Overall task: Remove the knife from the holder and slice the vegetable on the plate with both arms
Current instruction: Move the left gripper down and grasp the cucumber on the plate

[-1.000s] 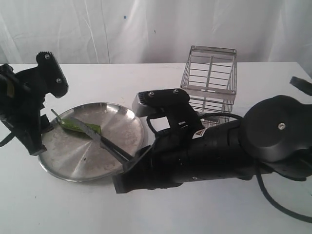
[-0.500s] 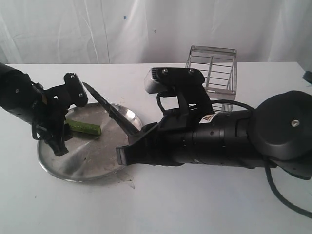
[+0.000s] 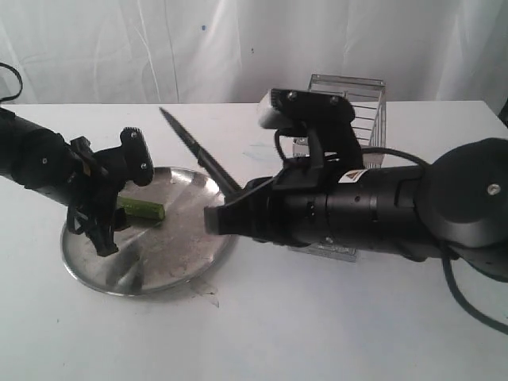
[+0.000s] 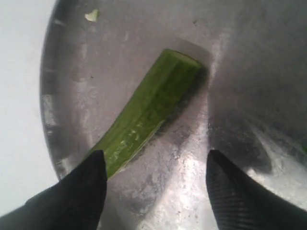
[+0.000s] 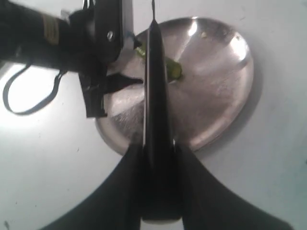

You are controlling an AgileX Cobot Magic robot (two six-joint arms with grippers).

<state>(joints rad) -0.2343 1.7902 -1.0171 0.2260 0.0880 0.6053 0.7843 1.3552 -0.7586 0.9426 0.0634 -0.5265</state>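
Knife (image 3: 198,148) is clamped by its handle in the right gripper (image 5: 157,143), blade angled up over the plate (image 3: 171,262) and clear of it. Vegetable (image 4: 148,108) lies on the plate with one end cut flat. Left gripper (image 4: 156,160) is over it, jaws spread wide and holding nothing. I see the holder (image 3: 365,103) behind the right arm.

knife (image 3: 195,151) lifted off vegetable (image 3: 141,209) | left end effector (image 3: 117,198) now over plate (image 3: 163,262), opened wider
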